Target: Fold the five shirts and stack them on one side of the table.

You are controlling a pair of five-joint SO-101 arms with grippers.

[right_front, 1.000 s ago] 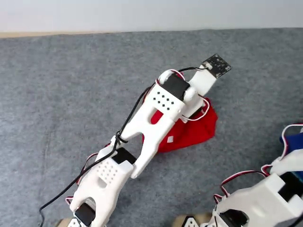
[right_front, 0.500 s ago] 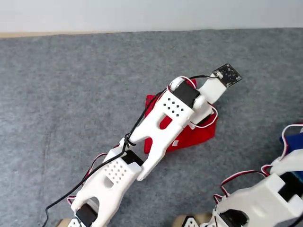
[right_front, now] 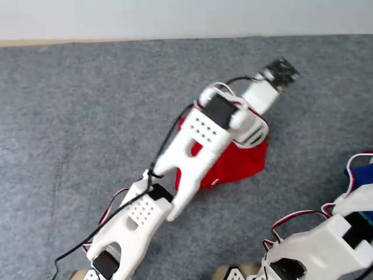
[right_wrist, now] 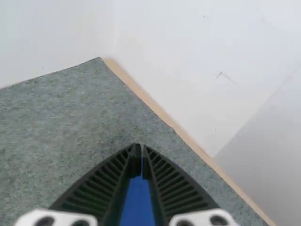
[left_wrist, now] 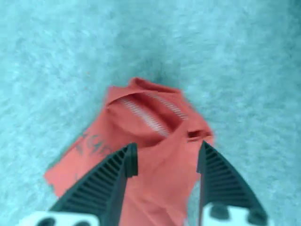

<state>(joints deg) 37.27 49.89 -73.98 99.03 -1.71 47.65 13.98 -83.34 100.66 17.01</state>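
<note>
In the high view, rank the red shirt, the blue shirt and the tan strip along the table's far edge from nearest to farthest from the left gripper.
1. The red shirt, directly beneath the left gripper, jaws open over it.
2. The blue shirt, at the right edge by the other arm.
3. The tan strip, along the far edge at the left.

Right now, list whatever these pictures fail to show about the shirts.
Red shirt, high view: its middle lies under the left arm, so the fold cannot be judged.
Same shirt, left wrist view: near part behind the open jaws.
Blue cloth, right wrist view: just a strip between shut jaws; high view's edge cuts it off.
</note>
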